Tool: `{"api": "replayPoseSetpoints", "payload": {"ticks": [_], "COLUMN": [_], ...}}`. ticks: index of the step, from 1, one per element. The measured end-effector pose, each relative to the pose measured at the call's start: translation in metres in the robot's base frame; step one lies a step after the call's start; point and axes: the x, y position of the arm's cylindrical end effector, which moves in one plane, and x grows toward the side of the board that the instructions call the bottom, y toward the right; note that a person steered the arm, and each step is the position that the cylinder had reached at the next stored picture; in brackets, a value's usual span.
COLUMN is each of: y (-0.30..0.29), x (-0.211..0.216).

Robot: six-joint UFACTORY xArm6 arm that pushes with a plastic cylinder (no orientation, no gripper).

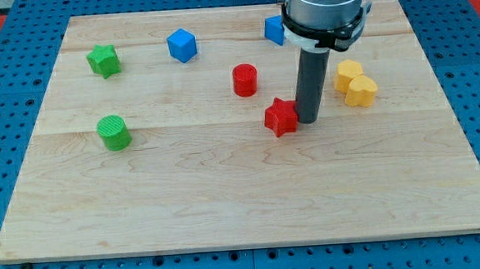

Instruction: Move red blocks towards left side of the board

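My tip (309,118), a bare rod with no jaws, is touching the red star block (281,117) mid-frame; bare board (227,194) is lying toward frame left. Red cylinder (244,80) is sitting just above.

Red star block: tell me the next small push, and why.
Probably slide my tip toward the view's left. It sits right against the red star block on its right side, so a leftward push should carry it toward the board's left side.

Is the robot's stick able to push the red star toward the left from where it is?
Probably yes. My tip sits right against the red star on its right side, and the board to the star's left looks bare, with the green cylinder far off.
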Motion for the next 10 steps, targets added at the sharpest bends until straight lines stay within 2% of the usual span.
{"api": "replayPoseSetpoints", "payload": {"ticks": [2, 4, 5, 6, 8, 9, 10], "y": [0.000, -0.018, -0.025, -0.039, -0.003, -0.009, -0.012], "x": [-0.007, 0.051, 0.005, -0.022, -0.039, -0.043, -0.065]}}
